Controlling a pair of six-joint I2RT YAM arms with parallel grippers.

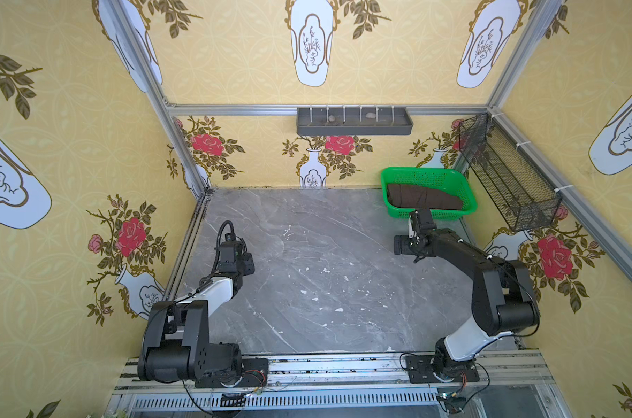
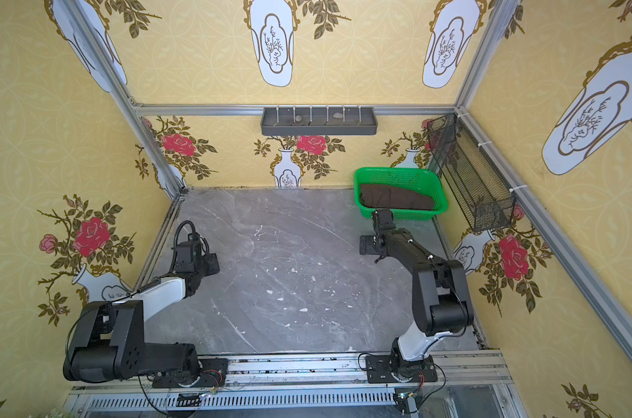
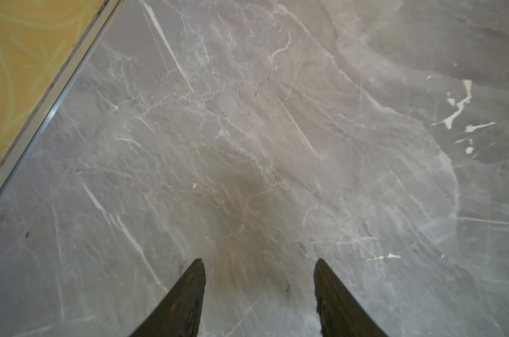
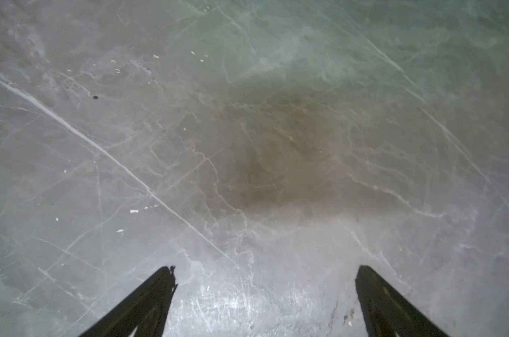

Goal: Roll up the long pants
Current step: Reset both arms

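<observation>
Rolled dark brown fabric long pants [image 1: 425, 197] lie in a green plastic basket [image 1: 408, 173], upper right; left gripper [image 3: 259, 291] and right gripper [image 4: 265, 291] gape empty.

Yellow floral walls [image 1: 234, 65], grey marble tabletop [image 1: 318, 260]

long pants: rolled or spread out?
Rolled: the long pants lie as one compact brown bundle inside the green basket, no legs trailing over its rim.

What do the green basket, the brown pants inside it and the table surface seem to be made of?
The green basket: likely plastic, glossy, perforated walls. The long pants: soft matte fabric, creased. The table: grey, veined, faintly reflective; stone or printed laminate, cannot tell.
</observation>
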